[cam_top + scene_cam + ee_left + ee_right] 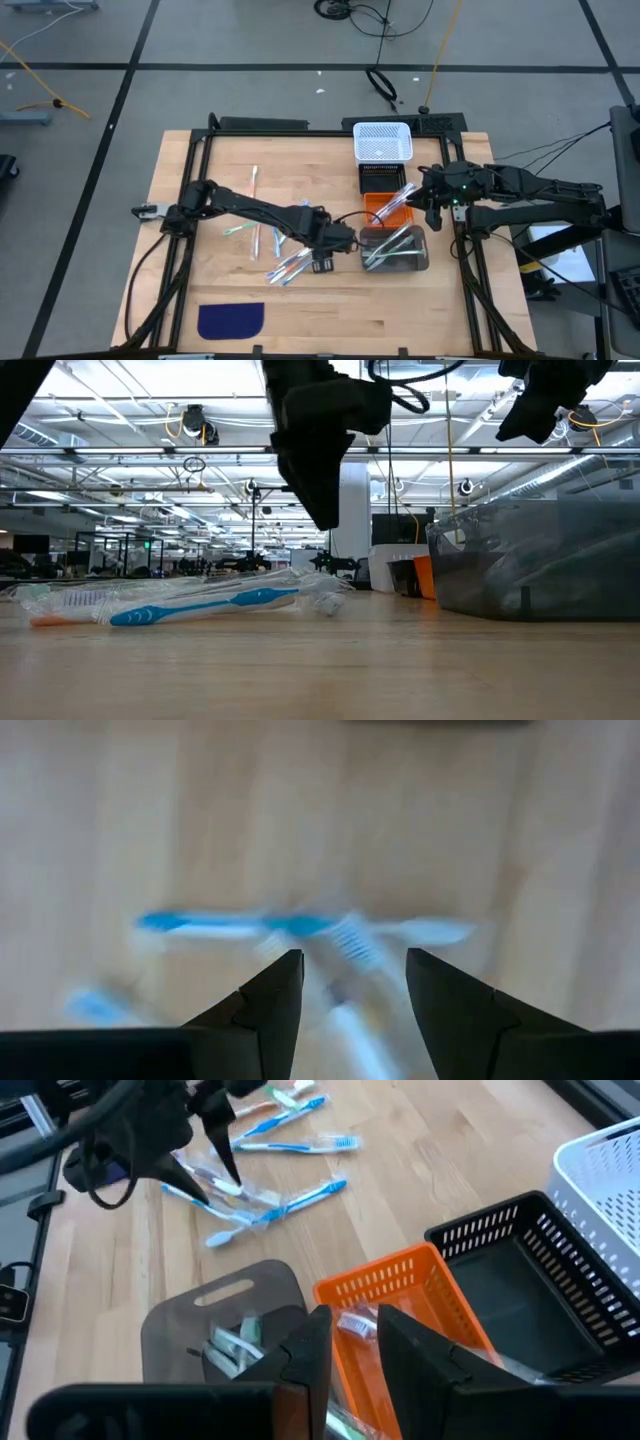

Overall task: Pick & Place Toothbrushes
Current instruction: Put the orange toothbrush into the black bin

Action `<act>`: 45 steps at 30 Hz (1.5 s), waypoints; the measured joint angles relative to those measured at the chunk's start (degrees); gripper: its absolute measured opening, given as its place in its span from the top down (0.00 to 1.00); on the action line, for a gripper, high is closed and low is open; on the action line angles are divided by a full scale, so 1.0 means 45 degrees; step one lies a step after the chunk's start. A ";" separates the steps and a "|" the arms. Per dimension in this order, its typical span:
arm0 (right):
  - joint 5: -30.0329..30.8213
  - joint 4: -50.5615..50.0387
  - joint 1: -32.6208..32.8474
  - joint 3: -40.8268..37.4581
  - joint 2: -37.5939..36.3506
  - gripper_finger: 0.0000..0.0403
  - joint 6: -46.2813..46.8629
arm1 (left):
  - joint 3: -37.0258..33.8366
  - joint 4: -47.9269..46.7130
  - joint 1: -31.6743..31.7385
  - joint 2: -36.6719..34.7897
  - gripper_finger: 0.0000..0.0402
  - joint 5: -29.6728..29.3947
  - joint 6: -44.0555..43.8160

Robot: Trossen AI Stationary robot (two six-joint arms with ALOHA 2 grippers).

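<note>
your left gripper (322, 264) hangs just above the wooden counter (200, 170), over the near end of a small cluster of toothbrushes (288, 265) with blue handles. in the left wrist view its fingers (268, 1003) stand spread apart with nothing between them, and a blue-and-white toothbrush (300, 926) lies crosswise on the wood just past the tips. in the low view that cluster lies flat on the counter, a blue-handled brush (200, 606) at the front.

more toothbrushes lie scattered on the counter: one white one (254, 182) well apart near the far side, a green-tipped one (238, 230) and a couple more (256, 241) between it and the cluster.

just beside your left gripper sits a smoky clear bin (395, 250) that already holds several toothbrushes. next to it, farther back, stand an orange basket (383, 208), then a black basket (385, 176), then a white basket (383, 141) in a row.

your right gripper (428, 205) hovers above the orange basket, its fingers (305, 1350) clenched on a clear-wrapped toothbrush (396, 203) that slants across the basket. a dark blue cloth patch (230, 320) lies at the near left of the counter, well apart from everything.
</note>
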 joint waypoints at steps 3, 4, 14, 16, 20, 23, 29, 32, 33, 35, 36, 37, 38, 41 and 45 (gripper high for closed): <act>0.0000 0.0124 0.0001 0.0000 -0.0048 0.81 -0.0016 | -0.1865 0.0586 -0.0003 -0.1086 0.55 -0.0021 -0.0862; 0.0000 0.0213 -0.0001 0.0000 -0.0072 0.81 -0.0019 | -0.2492 0.0758 -0.0011 -0.1489 0.55 -0.0053 -0.1222; -0.0005 0.1096 0.0001 0.0000 -0.0087 0.81 0.0015 | -0.7390 0.3794 -0.0473 -0.4410 0.55 0.0363 -0.4746; -0.0005 0.1281 -0.0003 0.0000 -0.0087 0.81 0.0015 | -0.7758 0.3795 -0.0627 -0.4414 0.55 0.0448 -0.5144; -0.0002 0.1476 0.0000 0.0000 -0.0087 0.81 0.0020 | -0.8000 0.4073 -0.0764 -0.4405 0.55 0.0643 -0.5148; 0.0000 0.1487 0.0001 0.0000 -0.0087 0.81 0.0020 | -0.8019 0.4368 -0.0772 -0.4405 0.55 0.0661 -0.4940; 0.0000 0.1483 0.0001 0.0005 -0.0083 0.81 0.0265 | -0.8027 0.4767 -0.0978 -0.4191 0.55 0.0605 -0.4933; 0.0000 0.1484 -0.0004 0.0005 -0.0078 0.81 0.0312 | -0.8016 0.5004 -0.1093 -0.3891 0.55 0.0511 -0.5095; 0.0000 0.1484 0.0001 0.0005 -0.0073 0.81 0.0297 | -0.8023 0.4954 -0.1170 -0.3772 0.55 0.0518 -0.5095; 0.0002 0.1483 0.0001 0.0005 -0.0073 0.81 0.0278 | -0.8026 0.5166 -0.1222 -0.3494 0.55 0.0665 -0.5136; 0.0006 0.1487 -0.0004 0.0005 -0.0073 0.81 0.0264 | -0.8031 0.5226 -0.1233 -0.3435 0.55 0.0723 -0.5168; 0.0015 0.1487 -0.0003 0.0005 -0.0073 0.81 0.0235 | -0.8031 0.5328 -0.1230 -0.3381 0.55 0.0752 -0.5193; 0.0015 0.1493 0.0001 0.0005 -0.0073 0.81 0.0223 | -0.8026 0.5448 -0.1235 -0.3312 0.55 0.0760 -0.5236; 0.0024 0.1521 0.0001 0.0005 -0.0068 0.81 0.0219 | -0.8026 0.5439 -0.1230 -0.3240 0.55 0.0769 -0.5397; 0.0029 0.1492 0.0001 0.0005 -0.0049 0.81 0.0219 | -0.8026 0.5546 -0.1230 -0.3297 0.66 0.0768 -0.5579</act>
